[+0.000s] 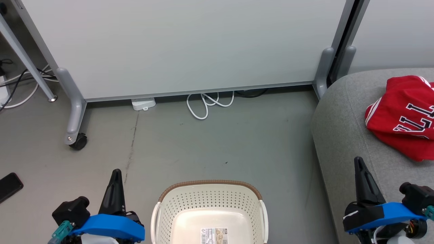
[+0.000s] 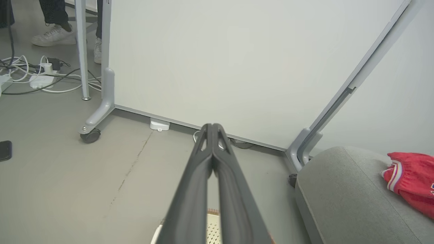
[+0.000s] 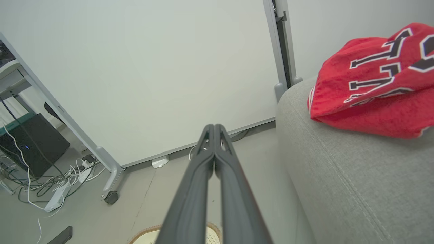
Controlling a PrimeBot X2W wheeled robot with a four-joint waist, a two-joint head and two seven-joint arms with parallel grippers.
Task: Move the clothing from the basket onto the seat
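Note:
The clothing (image 1: 403, 117) is a red heap with black-and-white letters and white trim, lying on the grey seat (image 1: 342, 135) at the right; it shows too in the left wrist view (image 2: 412, 178) and the right wrist view (image 3: 376, 88). The cream basket (image 1: 210, 210) with its brown rim stands on the floor at bottom centre, and no fabric shows inside it. My left gripper (image 1: 116, 173) is shut to the left of the basket, holding nothing. My right gripper (image 1: 357, 161) is shut over the seat's front edge, short of the clothing, also holding nothing.
A wheeled white partition (image 1: 190, 47) stands behind, its caster (image 1: 78, 140) at the left. White cable (image 1: 206, 103) lies under it. A dark phone (image 1: 10, 185) lies on the floor at far left. A person's shoes (image 2: 54, 35) stand beyond the partition.

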